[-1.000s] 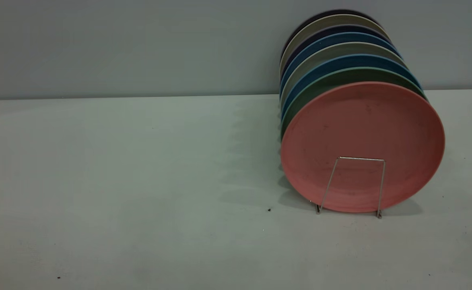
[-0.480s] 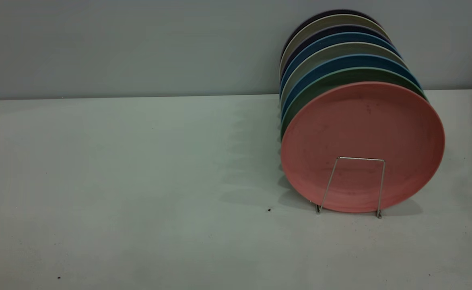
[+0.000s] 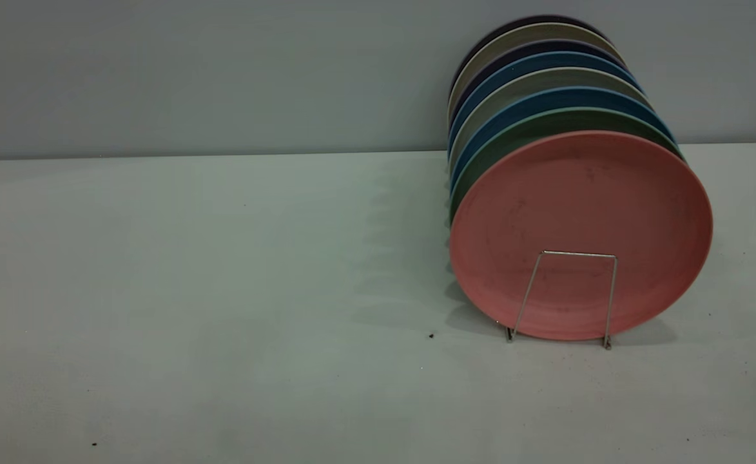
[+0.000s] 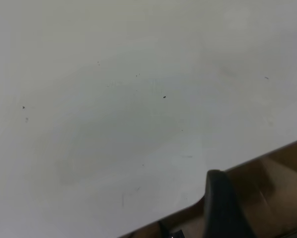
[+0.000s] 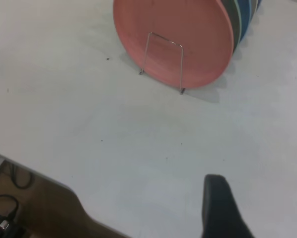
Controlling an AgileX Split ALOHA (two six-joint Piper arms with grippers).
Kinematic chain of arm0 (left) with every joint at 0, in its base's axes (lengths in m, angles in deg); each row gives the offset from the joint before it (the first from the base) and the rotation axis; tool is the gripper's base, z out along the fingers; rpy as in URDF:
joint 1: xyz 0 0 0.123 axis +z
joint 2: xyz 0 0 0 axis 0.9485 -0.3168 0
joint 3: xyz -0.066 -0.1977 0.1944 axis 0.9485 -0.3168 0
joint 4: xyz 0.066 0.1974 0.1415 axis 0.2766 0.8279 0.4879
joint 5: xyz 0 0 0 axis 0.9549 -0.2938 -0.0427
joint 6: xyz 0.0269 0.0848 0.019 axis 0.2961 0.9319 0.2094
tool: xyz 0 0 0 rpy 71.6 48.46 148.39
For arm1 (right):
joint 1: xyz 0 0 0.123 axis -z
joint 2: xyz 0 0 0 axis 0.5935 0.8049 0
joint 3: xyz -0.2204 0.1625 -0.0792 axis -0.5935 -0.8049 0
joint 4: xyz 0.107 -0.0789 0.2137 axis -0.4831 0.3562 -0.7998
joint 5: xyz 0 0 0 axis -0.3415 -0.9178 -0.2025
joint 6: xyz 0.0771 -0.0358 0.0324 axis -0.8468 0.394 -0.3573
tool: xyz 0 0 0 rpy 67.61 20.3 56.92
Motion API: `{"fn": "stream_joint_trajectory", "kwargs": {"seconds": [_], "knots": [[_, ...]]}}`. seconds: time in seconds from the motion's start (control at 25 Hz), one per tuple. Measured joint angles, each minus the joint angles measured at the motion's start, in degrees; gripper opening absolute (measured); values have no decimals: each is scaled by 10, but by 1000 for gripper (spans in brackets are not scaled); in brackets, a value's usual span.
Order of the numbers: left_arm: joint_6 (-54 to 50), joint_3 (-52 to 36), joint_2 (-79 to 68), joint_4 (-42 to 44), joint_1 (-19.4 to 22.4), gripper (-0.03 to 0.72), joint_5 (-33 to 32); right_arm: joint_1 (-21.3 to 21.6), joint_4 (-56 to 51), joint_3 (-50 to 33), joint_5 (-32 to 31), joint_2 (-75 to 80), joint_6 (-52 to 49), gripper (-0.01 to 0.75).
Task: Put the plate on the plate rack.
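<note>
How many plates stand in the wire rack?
8: salmon-pink round plastic plate frontmost in the thin silver wire rack, then green, blue, grey, blue, dark, beige, dark plates behind; more may be hidden.

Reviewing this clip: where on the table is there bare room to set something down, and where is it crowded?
Bare: the table left of the plate rack, back to the wall, and the strip in front of it. Crowded: the right, where the plate fronts the row of plates. Only a narrow margin lies right of them.
</note>
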Motion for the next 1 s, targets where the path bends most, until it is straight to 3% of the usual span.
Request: {"fn": "stream_joint_trajectory", "kwargs": {"seconds": [0.16, 0.24, 0.44, 0.68, 0.8, 1.0], "knots": [[0, 0, 1, -1, 7, 435, 0, 1, 0, 0, 0, 0, 0, 416], [0, 0, 11, -1, 31, 435, 0, 23, 0, 0, 0, 0, 0, 416], [0, 0, 60, -1, 90, 435, -1, 133, 0, 0, 1, -1, 0, 416], [0, 0, 68, -1, 102, 435, -1, 269, 0, 0, 1, -1, 0, 416], [0, 0, 68, -2, 102, 435, -1, 292, 0, 0, 1, -1, 0, 416], [0, 0, 68, -2, 102, 435, -1, 292, 0, 0, 2, -1, 0, 416]]}}
